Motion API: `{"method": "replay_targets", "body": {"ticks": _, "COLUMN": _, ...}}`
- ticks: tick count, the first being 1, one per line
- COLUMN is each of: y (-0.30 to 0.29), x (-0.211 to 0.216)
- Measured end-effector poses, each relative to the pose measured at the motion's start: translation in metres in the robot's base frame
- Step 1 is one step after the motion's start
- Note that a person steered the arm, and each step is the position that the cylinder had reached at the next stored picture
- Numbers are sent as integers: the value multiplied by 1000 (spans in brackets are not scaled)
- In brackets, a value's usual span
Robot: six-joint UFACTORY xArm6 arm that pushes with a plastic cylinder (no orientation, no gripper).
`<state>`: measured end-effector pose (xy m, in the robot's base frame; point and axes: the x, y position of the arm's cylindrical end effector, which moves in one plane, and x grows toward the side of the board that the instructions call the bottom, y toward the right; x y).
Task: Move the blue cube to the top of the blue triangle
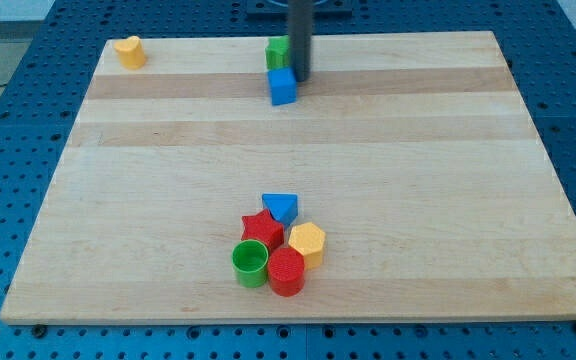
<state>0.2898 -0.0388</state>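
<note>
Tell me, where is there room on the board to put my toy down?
Bare wood spans the middle, between the blue cube above and the blue triangle below. The left and right sides are bare too. It is crowded around the red star, green cylinder, red cylinder and yellow hexagon.

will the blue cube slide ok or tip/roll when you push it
The blue cube looks flat-bottomed on the smooth wooden board, so it will probably slide, not roll. My tip touches its upper right, off-centre, so it may twist.
</note>
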Motion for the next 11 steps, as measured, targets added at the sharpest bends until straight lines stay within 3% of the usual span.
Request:
{"method": "replay_targets", "body": {"ticks": 2, "y": -31, "x": 64}}
{"method": "replay_targets", "body": {"ticks": 6, "y": -94, "x": 121}}
{"method": "replay_targets", "body": {"ticks": 10, "y": 3, "x": 157}}
{"method": "replay_targets", "body": {"ticks": 11, "y": 4, "x": 160}}
